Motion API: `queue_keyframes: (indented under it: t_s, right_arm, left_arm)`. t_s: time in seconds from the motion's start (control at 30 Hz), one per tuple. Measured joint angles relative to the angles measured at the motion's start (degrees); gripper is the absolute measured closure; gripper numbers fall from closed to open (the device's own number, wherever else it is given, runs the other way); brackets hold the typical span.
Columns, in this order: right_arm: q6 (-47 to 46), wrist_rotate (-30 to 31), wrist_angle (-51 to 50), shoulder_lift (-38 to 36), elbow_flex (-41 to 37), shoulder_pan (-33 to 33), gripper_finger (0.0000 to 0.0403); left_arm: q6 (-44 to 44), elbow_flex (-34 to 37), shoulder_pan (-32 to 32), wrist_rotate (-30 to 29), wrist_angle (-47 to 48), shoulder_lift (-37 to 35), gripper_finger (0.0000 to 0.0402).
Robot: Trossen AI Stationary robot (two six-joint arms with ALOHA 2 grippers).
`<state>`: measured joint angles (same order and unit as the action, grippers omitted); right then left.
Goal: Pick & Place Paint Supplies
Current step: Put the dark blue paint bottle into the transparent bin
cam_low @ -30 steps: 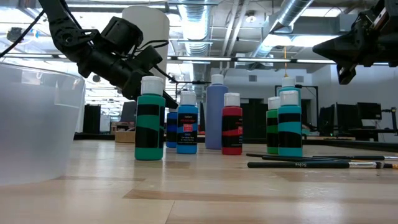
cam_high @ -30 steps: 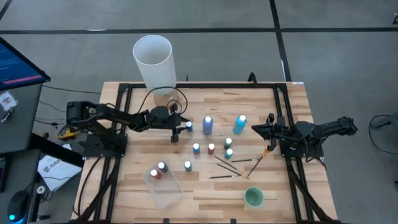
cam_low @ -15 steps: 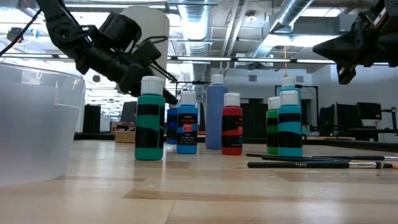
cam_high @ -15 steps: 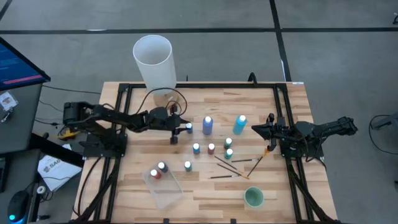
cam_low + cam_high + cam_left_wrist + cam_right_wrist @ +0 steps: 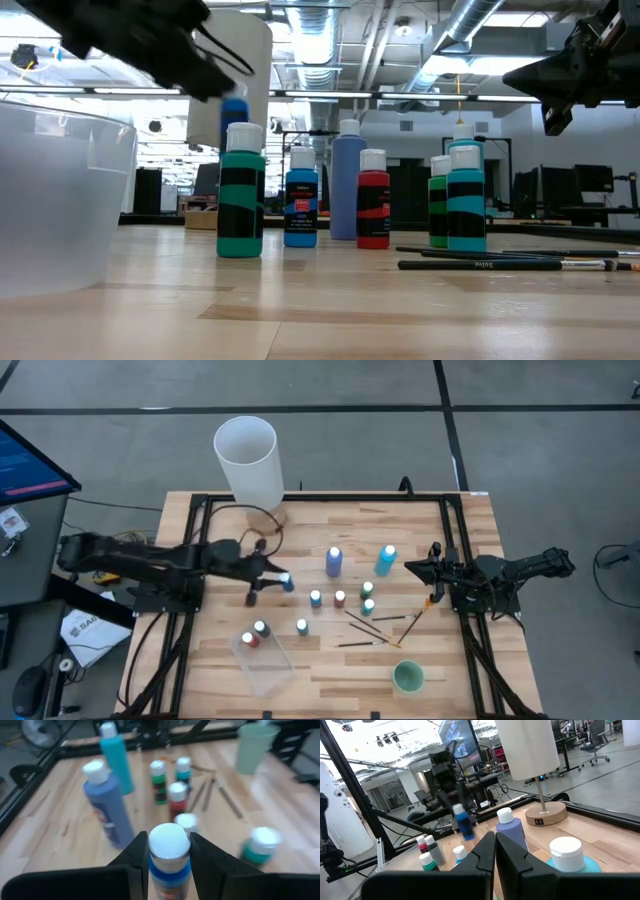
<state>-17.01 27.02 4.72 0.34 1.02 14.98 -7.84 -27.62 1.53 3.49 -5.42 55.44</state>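
One blue bottle (image 5: 169, 851) is pinched upright below its cap in my left claw (image 5: 268, 586), lifted off the surface at 9 o'clock so it clears its neighbours | clear tub (image 5: 262, 657) waits at 7 | right claw (image 5: 414, 567) parked shut, empty, at 3.

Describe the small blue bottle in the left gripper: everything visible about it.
The small blue bottle has a round white cap, a blue body and a dark label band, and looks like plastic. It stands roughly upright, clamped between the two dark fingers of the left gripper, which touch its sides just below the cap. In the low view it hangs clear above the wooden table, over the table's left half, touching nothing else.
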Motion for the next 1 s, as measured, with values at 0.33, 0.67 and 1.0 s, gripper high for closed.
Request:
queue_keyframes:
  t_s: [0.33, 0.67, 1.0]
  right_arm:
    - [0.0, 0.0, 0.0, 0.0, 0.0, 0.0, 0.0394]
    - [0.0, 0.0, 0.1, 0.0, 0.0, 0.0, 0.0394]
    - [0.0, 0.0, 0.0, 0.0, 0.0, 0.0, 0.0394]
  left_arm:
    - [6.8, 0.0, -9.2, 0.0, 17.3, -20.3, 0.0317]
    - [16.5, 0.0, -19.4, 1.8, 27.3, -31.4, 0.0317]
    - [25.1, 0.0, -30.3, 4.0, 27.7, -31.7, 0.0316]
